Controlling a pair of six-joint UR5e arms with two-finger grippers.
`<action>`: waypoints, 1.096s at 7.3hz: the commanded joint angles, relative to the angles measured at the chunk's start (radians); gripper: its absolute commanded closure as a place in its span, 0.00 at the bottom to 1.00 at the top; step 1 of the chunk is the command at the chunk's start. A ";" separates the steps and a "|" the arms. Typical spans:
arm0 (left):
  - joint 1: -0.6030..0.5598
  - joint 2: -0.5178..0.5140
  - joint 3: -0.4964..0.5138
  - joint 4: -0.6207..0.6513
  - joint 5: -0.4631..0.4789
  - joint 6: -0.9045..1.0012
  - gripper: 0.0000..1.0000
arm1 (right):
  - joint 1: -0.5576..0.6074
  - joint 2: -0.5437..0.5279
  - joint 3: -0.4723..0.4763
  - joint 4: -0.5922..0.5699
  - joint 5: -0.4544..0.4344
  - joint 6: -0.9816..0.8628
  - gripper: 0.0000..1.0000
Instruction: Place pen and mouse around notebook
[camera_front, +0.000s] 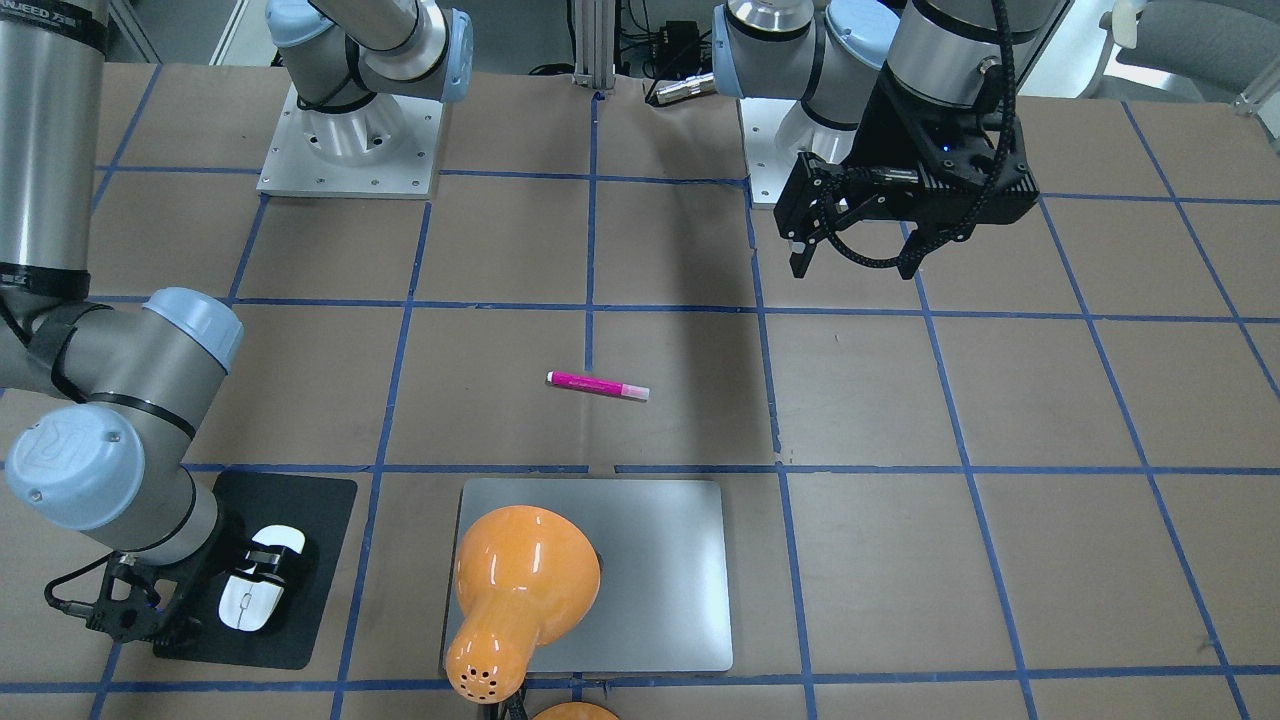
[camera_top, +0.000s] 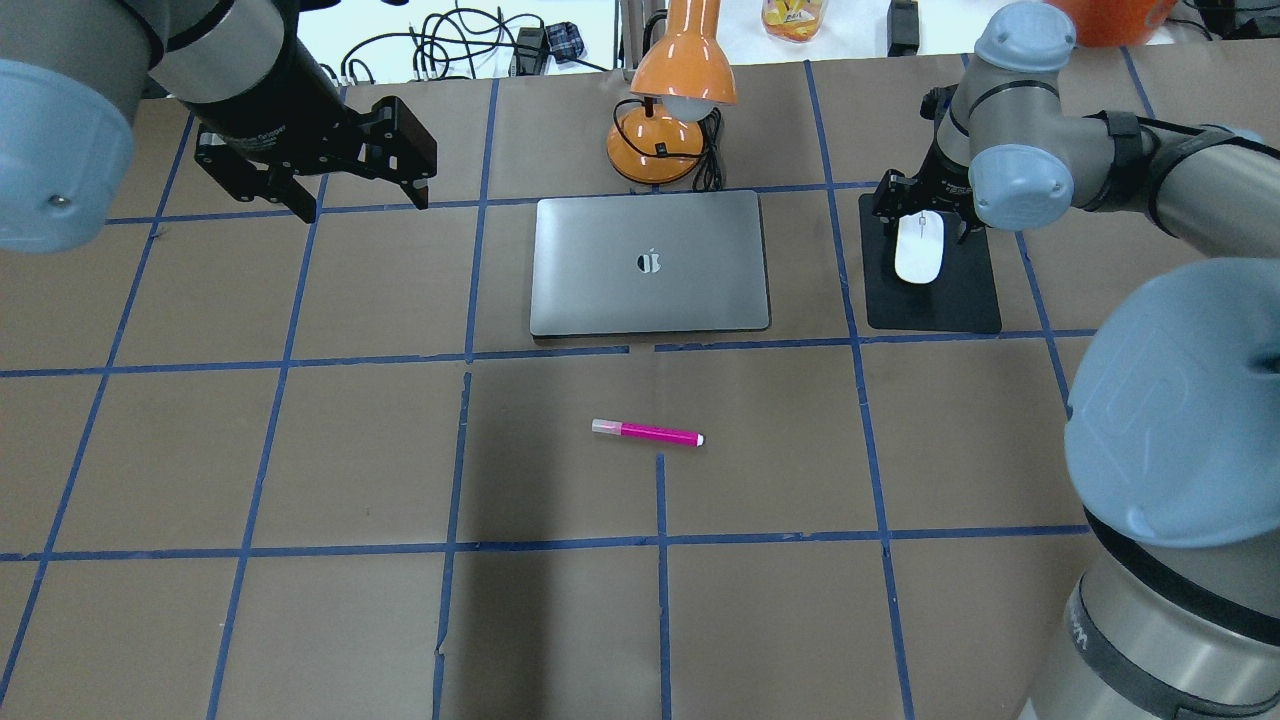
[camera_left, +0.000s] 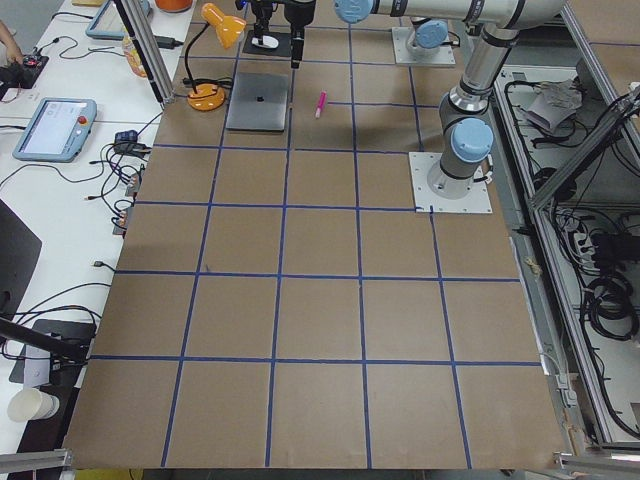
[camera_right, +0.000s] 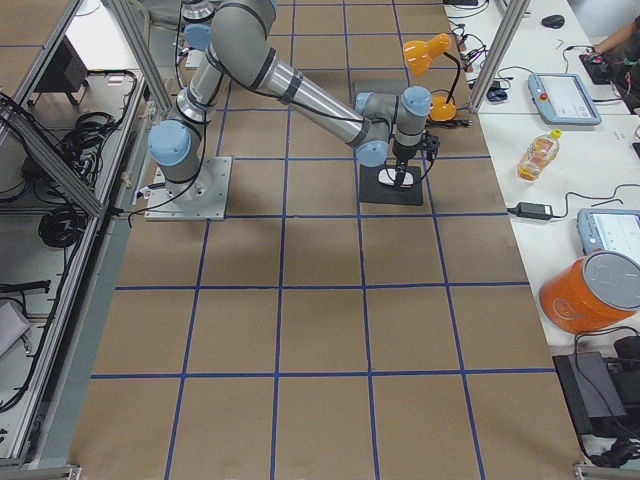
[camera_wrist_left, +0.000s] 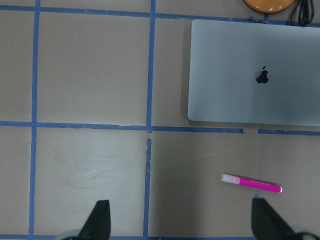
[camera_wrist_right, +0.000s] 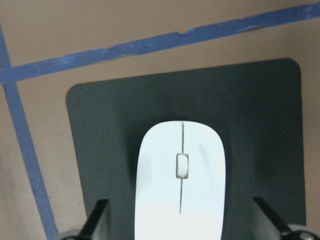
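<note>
R gripper (camera_wrist_right: 182, 221) sits low over the mouse (camera_wrist_right: 160, 200), wide open: one finger each side at the bottom of the wrist view, gap to the mouse on both sides, nothing gripped. Mouse lies flat on a black mat (camera_wrist_right: 260, 125), in the mat's upper half in the overhead view, w/ the R gripper (camera_top: 922, 215) at its top end. Mat (camera_top: 935, 305) is right of the notebook (camera_top: 650, 300) in that view, near it but apart, a blue tape line btwn them. Notebook lies flat, upper centre of frame, lid shut. An orange lamp (camera_top: 680, 80) stands just above its top edge. Pen (camera_top: 648, 433) lies on bare worktop (camera_top: 300, 450) at frame centre, below the notebook and clear of it, almost horizontal, pale end to frame left. L gripper (camera_top: 365, 205) hangs at upper left of the overhead view, above the worktop, well apart from notebook and pen, fingers spread wide, empty. In the L wrist view both finger tips (camera_wrist_left: 100, 220) show at the bottom edge, pen (camera_wrist_left: 251, 183) lower right, notebook (camera_wrist_left: 250, 100) upper right.
</note>
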 joint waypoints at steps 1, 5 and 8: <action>0.000 0.001 -0.001 -0.001 0.003 0.000 0.00 | -0.002 -0.051 -0.016 0.068 0.005 0.004 0.00; 0.002 0.001 -0.001 0.006 0.003 0.000 0.00 | 0.045 -0.382 -0.008 0.455 0.017 0.018 0.00; 0.006 0.003 -0.001 0.004 0.001 0.002 0.00 | 0.085 -0.562 -0.005 0.664 0.033 0.016 0.00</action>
